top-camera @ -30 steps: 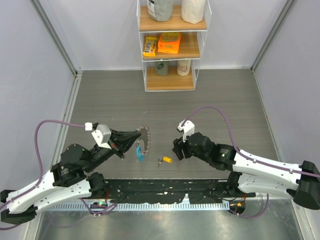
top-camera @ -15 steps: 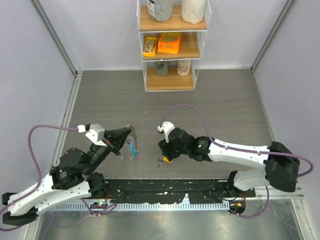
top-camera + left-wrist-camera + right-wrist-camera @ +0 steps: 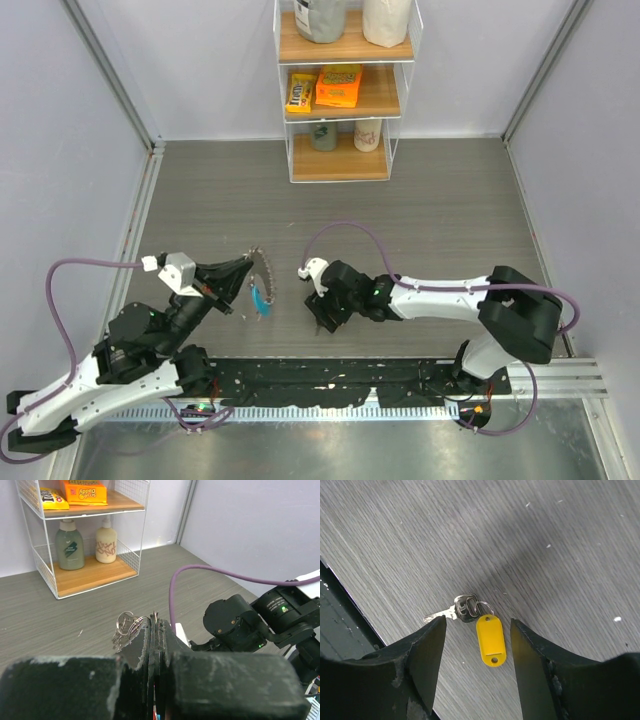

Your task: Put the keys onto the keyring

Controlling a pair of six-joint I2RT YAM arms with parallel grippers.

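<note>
Near the front edge, the right end effector hovers with fingers apart, straddling a key with a yellow tag that lies on the surface. To its left, the left end effector is clamped on the raised keyring, blue tag hanging. A shelf stands far.

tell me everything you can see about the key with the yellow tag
The key is small and silvery, with a darker head and a short blade. A little wire ring joins its head to an oblong yellow tag, plastic-looking, with a hole near one end. It lies flat on the grey wood-grain table, close to the dark strip at its edge. The open right gripper hovers with a finger on either side, neither visibly touching it.
</note>
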